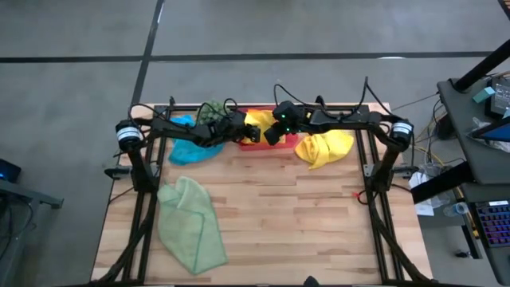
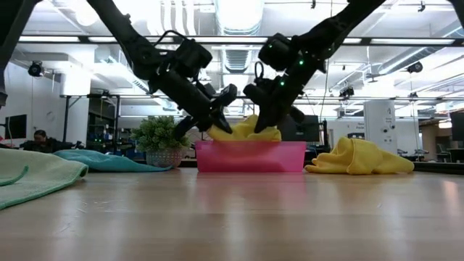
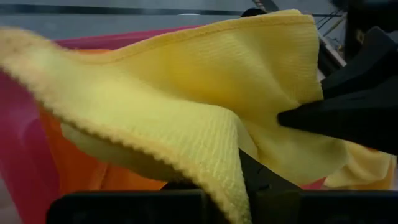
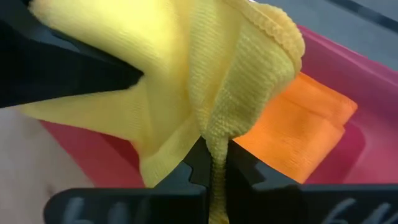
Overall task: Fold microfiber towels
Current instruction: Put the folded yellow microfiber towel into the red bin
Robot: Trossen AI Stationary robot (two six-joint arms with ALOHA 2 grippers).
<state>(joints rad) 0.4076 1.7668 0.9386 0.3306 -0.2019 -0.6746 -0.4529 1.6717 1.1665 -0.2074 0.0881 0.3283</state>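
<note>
**Two grippers laying one yellow towel into the tray**

Left gripper (image 1: 239, 134) and right gripper (image 1: 271, 132) meet over the pink tray (image 2: 250, 156) at the table's far edge. Each is clenched on an edge of the same yellow towel (image 2: 245, 129), which hangs bunched between them just above the tray, about to be let go into it. An orange towel (image 4: 298, 134) lies folded in the tray beneath it. A second yellow towel (image 1: 323, 147) sits heaped beside the tray, a teal towel (image 1: 190, 148) near the plant (image 2: 161, 138), and a green towel (image 1: 190, 225) lies well apart at the near left
</note>
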